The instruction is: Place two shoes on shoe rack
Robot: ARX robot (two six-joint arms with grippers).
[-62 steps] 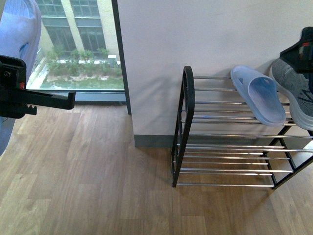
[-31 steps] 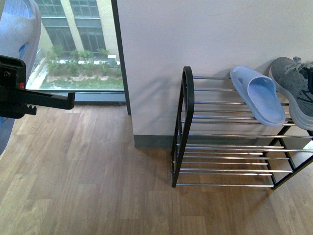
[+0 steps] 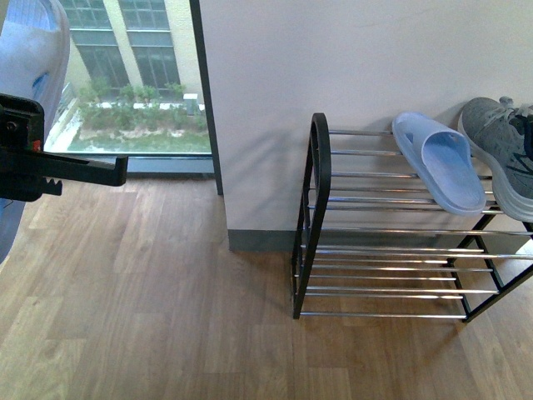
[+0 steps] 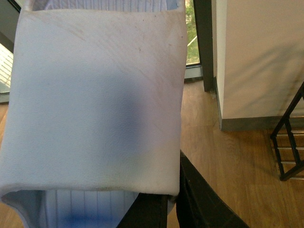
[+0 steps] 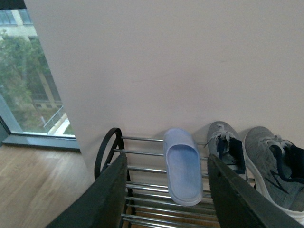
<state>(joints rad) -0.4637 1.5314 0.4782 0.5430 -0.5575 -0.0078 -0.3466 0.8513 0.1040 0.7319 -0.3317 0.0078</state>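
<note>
The shoe rack (image 3: 391,225) stands against the white wall at the right, black frame with silver bars. On its top tier lie a light blue slipper (image 3: 441,162) and a grey sneaker (image 3: 500,154). The right wrist view shows the rack (image 5: 142,187), that slipper (image 5: 183,166) and two grey sneakers (image 5: 228,147) (image 5: 270,164) side by side. My right gripper (image 5: 166,160) is open and empty, above and in front of the rack. My left gripper (image 3: 83,171) is far left, shut on a second light blue slipper (image 3: 37,50), which fills the left wrist view (image 4: 95,95).
A floor-to-ceiling window (image 3: 125,75) with a dark frame post (image 3: 206,100) is at the back left. Wooden floor (image 3: 166,317) spreads in front of the rack. A grey baseboard (image 3: 258,240) runs along the wall.
A second ago my right gripper showed at the front view's right edge by the grey sneaker. It has drawn back out of that view. The sneaker lies on the rack. My left arm has not moved.
</note>
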